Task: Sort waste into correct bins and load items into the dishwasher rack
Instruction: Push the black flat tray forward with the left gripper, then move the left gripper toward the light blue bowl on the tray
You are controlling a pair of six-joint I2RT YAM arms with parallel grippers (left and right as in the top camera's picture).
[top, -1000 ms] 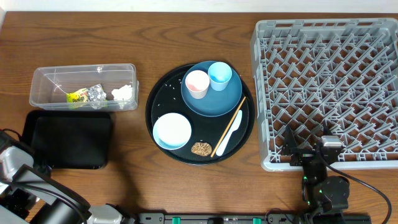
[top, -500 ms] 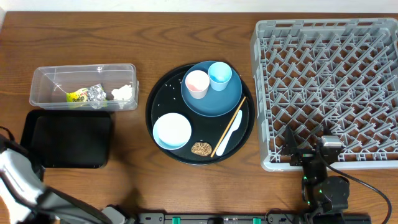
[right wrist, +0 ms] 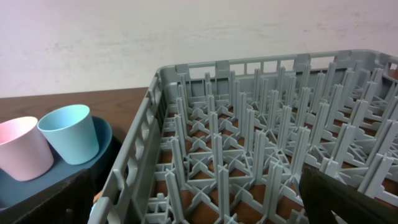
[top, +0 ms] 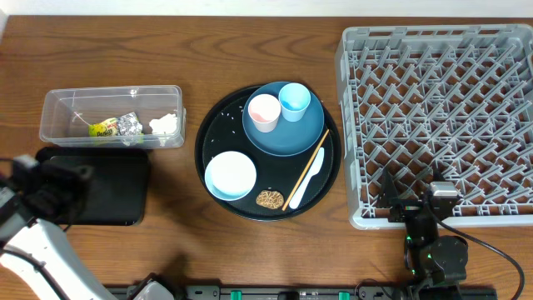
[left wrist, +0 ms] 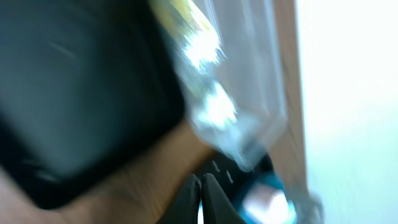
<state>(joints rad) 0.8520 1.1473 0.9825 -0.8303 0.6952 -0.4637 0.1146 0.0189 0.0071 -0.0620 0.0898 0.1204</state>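
Observation:
A round black tray holds a blue plate with a pink cup and a blue cup, a pale bowl, a chopstick, a white spoon and a brown food scrap. The grey dishwasher rack stands at the right. My left gripper is shut and empty over the black bin; its view is blurred. My right gripper is open and empty at the rack's front edge; both cups show left of it.
A clear bin at the back left holds a yellow wrapper, foil and white paper. It stands right behind the black bin. Bare wood table lies between the bins, the round tray and the rack.
My left arm has swung up from the lower left corner and now reaches right over the black bin. The right arm and all objects have not moved.

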